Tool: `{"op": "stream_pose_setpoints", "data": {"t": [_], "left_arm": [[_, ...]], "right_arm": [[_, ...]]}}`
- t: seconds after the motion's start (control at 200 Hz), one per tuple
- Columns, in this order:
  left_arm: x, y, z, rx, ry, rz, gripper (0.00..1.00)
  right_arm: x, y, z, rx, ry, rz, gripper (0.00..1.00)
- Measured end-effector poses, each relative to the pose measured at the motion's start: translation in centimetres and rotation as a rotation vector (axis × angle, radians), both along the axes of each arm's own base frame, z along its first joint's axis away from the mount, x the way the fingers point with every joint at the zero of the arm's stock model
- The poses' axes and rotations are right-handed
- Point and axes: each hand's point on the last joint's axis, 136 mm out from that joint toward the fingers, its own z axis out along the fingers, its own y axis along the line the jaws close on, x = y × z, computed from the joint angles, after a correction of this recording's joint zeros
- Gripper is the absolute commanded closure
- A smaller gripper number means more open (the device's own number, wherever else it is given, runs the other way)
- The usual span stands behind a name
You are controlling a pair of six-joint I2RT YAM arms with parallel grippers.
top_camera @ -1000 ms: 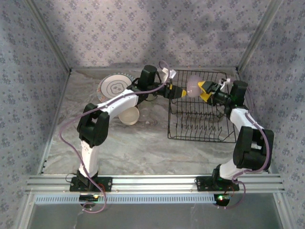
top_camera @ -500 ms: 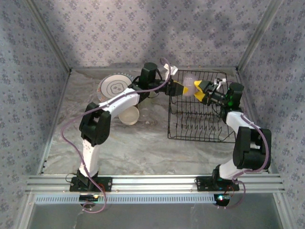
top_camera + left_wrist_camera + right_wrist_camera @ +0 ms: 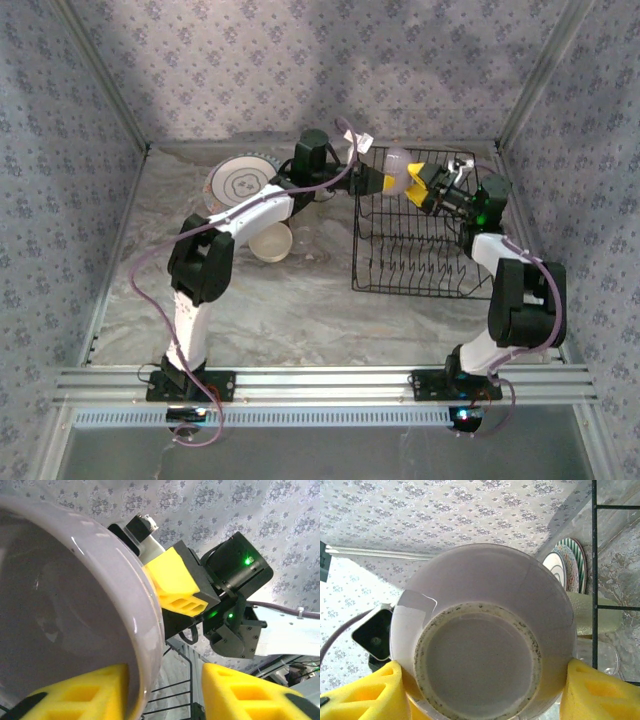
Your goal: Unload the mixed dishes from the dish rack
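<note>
Lilac bowl (image 3: 397,162), held above the rack's (image 3: 420,290) eleven o'clock corner, apparently for handover. We log the right claw (image 3: 480,695) clamped on its sides and the left claw (image 3: 165,700) part-open astride its nine o'clock rim, not yet pinching.

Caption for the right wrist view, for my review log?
Right tool grips the pale lilac bowl, its base facing the camera, dish rack at right, plates beyond.
</note>
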Motion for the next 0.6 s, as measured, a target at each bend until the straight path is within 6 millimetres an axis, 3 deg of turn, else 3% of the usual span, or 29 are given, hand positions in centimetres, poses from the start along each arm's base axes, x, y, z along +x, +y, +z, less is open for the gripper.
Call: {"op": "stream_pose_setpoints", "data": {"t": [0.085, 0.255, 0.425, 0.6], "left_arm": [[0.0, 0.0, 0.1, -0.004, 0.015, 0.0, 0.77], [-0.2, 0.0, 0.8, -0.027, 0.011, -0.012, 0.81], [-0.1, -0.1, 1.1, -0.038, 0.007, -0.012, 1.0], [0.9, 0.2, 1.1, -0.044, 0.012, 0.005, 1.0]], "right_arm": [[0.0, 0.1, 0.1, 0.007, -0.002, 0.008, 0.61], [-0.2, 0.4, 0.6, 0.019, -0.017, 0.019, 0.62], [-0.2, 0.3, 0.8, 0.031, -0.015, 0.02, 0.62], [0.1, 0.1, 0.5, 0.033, -0.009, 0.006, 0.62]]}}
